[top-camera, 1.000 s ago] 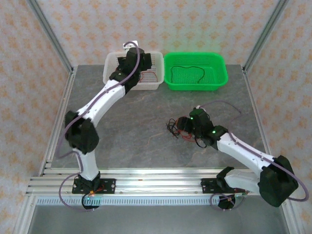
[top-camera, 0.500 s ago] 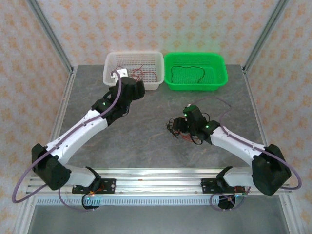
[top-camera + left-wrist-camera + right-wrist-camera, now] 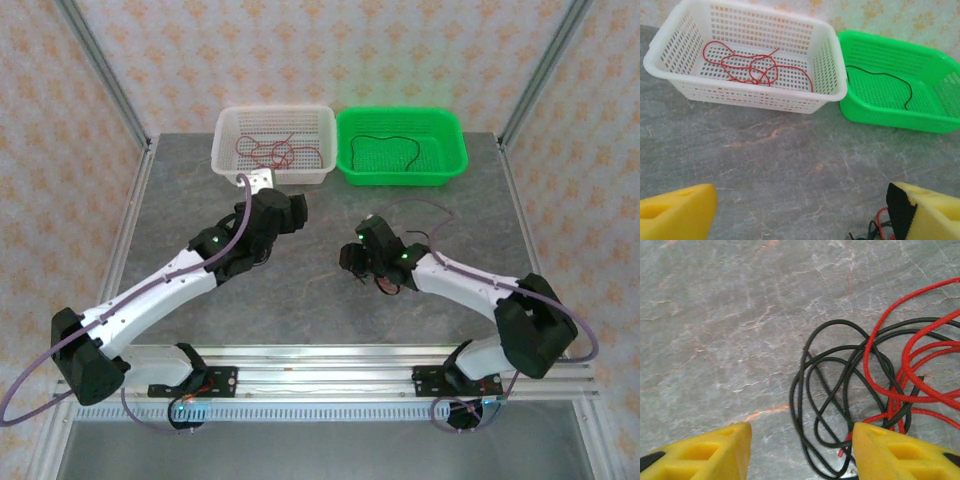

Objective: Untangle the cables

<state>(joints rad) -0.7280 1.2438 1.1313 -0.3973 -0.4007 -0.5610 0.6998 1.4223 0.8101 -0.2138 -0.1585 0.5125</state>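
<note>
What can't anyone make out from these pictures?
- Tangled cables: right wrist view, red loops run off the right edge.
- Top view: the right end effector covers part of the pile; strands too thin to count.
- Left wrist view: bottom edge cuts off the pile.

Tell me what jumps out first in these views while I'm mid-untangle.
First is the knot of thin red and black cables on the grey stone-look table, lying right at the open right gripper. At the table's far edge, a white perforated plastic basket holds a loose red cable. The bright green plastic basket beside it holds a single black cable.
</note>
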